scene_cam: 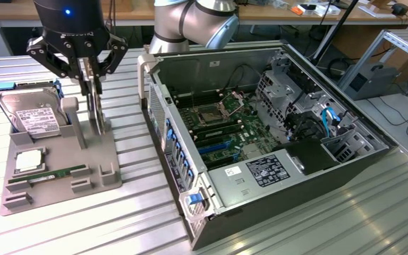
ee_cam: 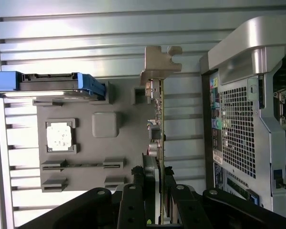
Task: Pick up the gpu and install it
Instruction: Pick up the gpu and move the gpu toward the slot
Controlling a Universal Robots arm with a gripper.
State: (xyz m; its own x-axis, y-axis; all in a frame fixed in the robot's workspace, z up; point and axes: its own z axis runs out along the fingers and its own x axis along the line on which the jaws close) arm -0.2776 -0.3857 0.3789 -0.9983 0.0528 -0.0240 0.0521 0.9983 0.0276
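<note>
At the grey holder [scene_cam: 55, 180] on the worktop [scene_cam: 48, 234], the gpu [scene_cam: 99, 111] is held upright on edge by the gripper [scene_cam: 93, 79] in the exterior view, and is seen clamped between 2 fingers [ee_cam: 150, 179] in the wrist view, presumably for edge-first seating.

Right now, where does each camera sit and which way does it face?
Exterior view: off the arm, raised, looking down over the open PC case and parts tray; shows an arm joint and the pincer at the upright gpu.
Wrist view: on the wrist, looking down along the pincer at the gpu's edge; pincer linkage shows.
Shared: gpu, parts tray, hard drive, CPU, PC case.
</note>
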